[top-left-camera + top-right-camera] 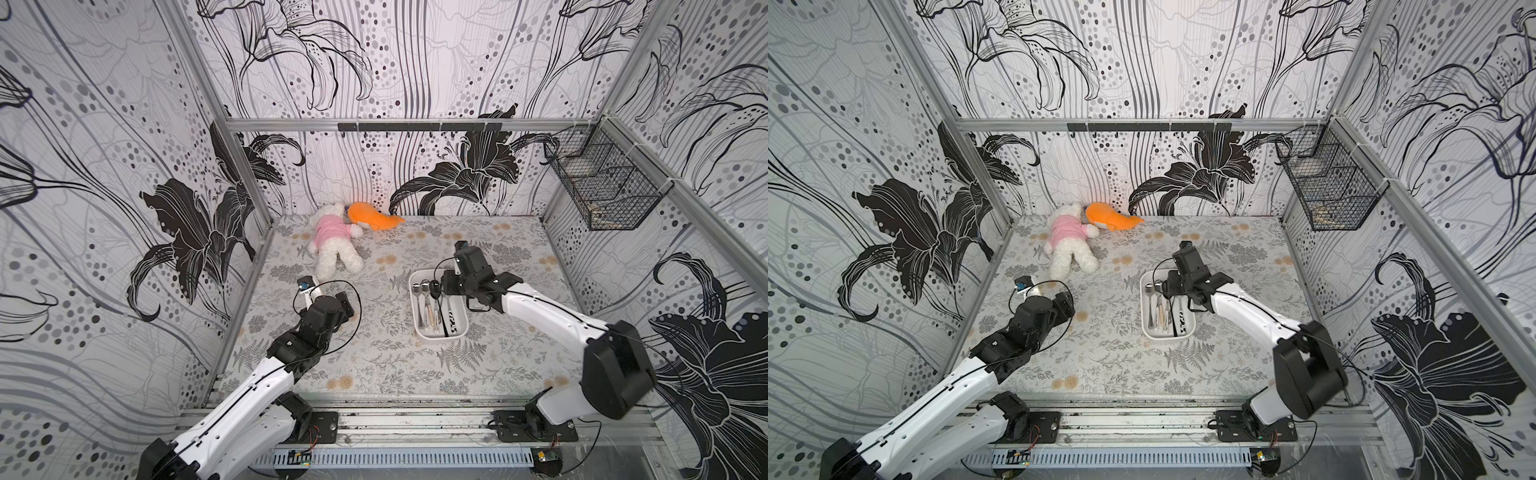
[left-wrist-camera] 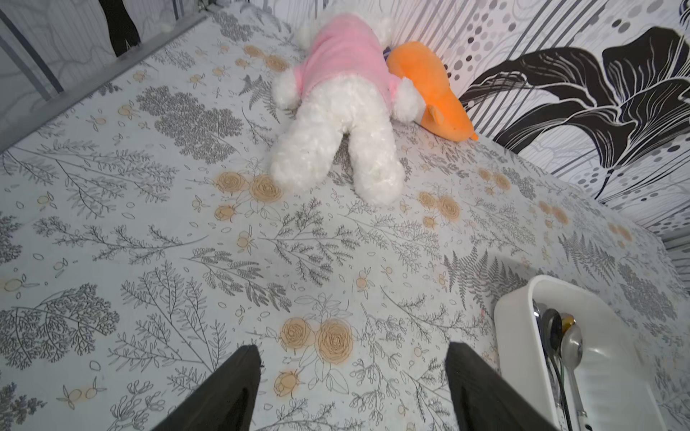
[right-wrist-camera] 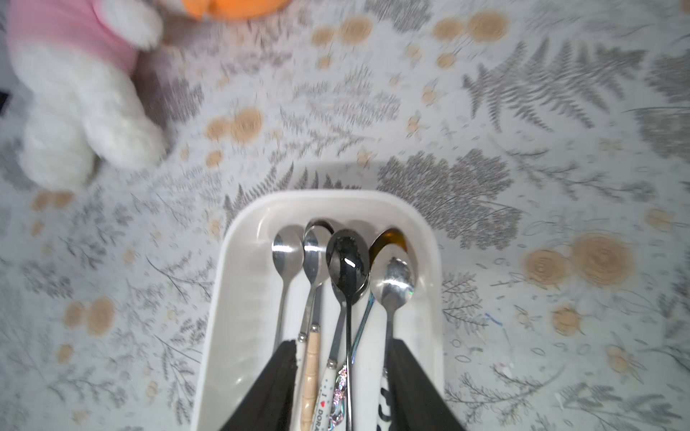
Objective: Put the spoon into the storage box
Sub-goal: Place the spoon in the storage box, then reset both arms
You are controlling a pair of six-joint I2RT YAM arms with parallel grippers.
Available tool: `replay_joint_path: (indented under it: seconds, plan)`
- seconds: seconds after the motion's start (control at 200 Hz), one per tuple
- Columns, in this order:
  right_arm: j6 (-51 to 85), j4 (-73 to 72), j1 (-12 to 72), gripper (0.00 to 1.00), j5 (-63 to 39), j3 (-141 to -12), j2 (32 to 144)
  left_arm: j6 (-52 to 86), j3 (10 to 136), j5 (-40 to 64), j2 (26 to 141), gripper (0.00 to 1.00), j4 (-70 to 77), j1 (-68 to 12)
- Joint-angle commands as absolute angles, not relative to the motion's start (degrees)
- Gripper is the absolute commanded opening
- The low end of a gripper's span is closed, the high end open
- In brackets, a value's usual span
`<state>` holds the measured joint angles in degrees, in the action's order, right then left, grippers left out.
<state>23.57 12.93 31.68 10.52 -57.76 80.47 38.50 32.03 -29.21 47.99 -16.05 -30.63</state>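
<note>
Toward the near left of the tabletop (image 1: 374, 365), the left gripper (image 2: 353, 347) is seen with its jaws spread wide and nothing between them; only bare cloth lies below it. Right of the middle of the tabletop, the box (image 3: 242, 298) is found, and the right gripper (image 3: 342, 342) is held well above its far end, jaws parted, without any of the handles being pinched. The black spoon (image 3: 349, 261) is laid lengthwise in the box, on top of the other spoons (image 3: 287, 250), its bowl toward the far wall.

No spoon is seen loose on the tabletop in either top view. The placing can therefore be judged as done; only the moving of the right arm away from the box seems to be left.

At the far edge, left of the middle, a bear (image 1: 332, 245) and an orange toy (image 1: 370, 216) are lying, well apart from the box. A basket (image 1: 602, 187) is hung on the right wall.
</note>
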Motion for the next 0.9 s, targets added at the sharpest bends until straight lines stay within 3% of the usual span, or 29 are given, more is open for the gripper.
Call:
replay_joint_path:
  seconds: [0.0, 0.09, 0.315, 0.471, 0.646, 0.716, 0.891]
  plan:
    - [21.3, 3.83, 31.08, 0.67, 24.39, -50.73, 74.68, 31.81, 29.05, -38.77, 47.98, 0.86, 0.35, -30.28]
    - [19.52, -1.67, 30.35, 0.77, 32.04, -44.24, 69.85, 24.12, 24.86, -40.76, 47.91, 0.87, 12.49, -30.24]
    - [15.16, -16.79, 24.66, 0.81, 39.91, -28.12, 63.12, 9.0, 14.88, -43.21, 53.39, 0.87, 39.1, -29.62]
    - [16.15, -16.22, 18.84, 0.88, 42.15, -24.72, 63.1, 1.71, 10.85, -42.95, 60.87, 0.91, 52.12, -27.11]
    - [11.78, -24.61, 16.82, 0.93, 47.44, -22.98, 65.71, 0.25, 8.79, -31.29, 68.34, 0.91, 60.82, -19.76]
    - [11.53, -28.75, 15.0, 0.93, 46.55, -21.44, 67.71, 1.06, 8.53, -24.6, 69.99, 0.91, 63.05, -16.54]
    - [10.01, -40.36, 13.3, 0.96, 43.08, -17.74, 71.33, -0.96, 9.84, -19.92, 74.78, 0.91, 66.28, -13.9]
